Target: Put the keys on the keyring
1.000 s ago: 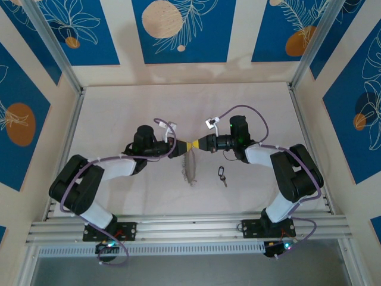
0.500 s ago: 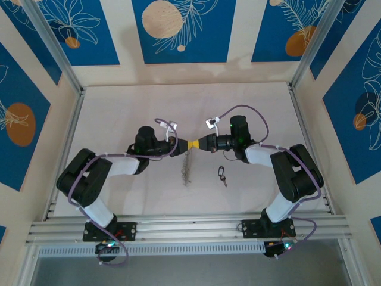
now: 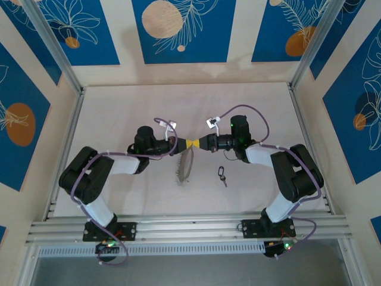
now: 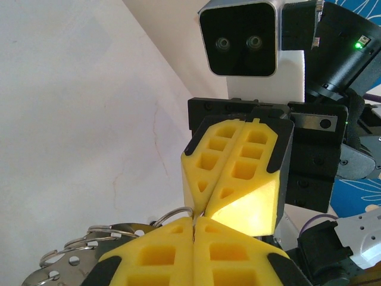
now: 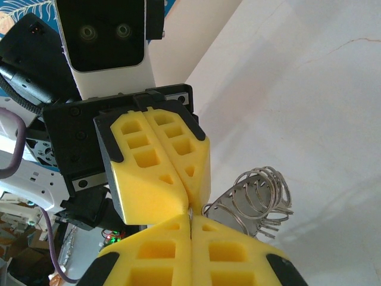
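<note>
Well, the left gripper (image 3: 187, 144) and the right gripper (image 3: 196, 143) still meet tip to tip over the middle of the table (image 3: 119, 107), just as they did a second ago. The left arm's elbow has moved in a little. The ring (image 3: 184, 166) has changed most. Half a second ago it hung thin and straight, but now it looks like a wider oval, with its low end swung to the left. The key (image 3: 222, 175) has not moved.

Both grippers have chunky yellow fingers with square hollows and black edges. On each one the jaws are pressed together, and both seem to pinch the top wire of the ring where the tips meet. The ring hangs down from there. It is made of shiny silver wire loops, bunched like a spring, and has a flat metal strip with round holes.

The key is small and dark with a short metal tip. It lies flat on the pale table to the right of the ring and apart from it, near the right gripper.

Up close, the yellow fingers hide the exact spot of the pinch. Purple cables loop over both arms.
</note>
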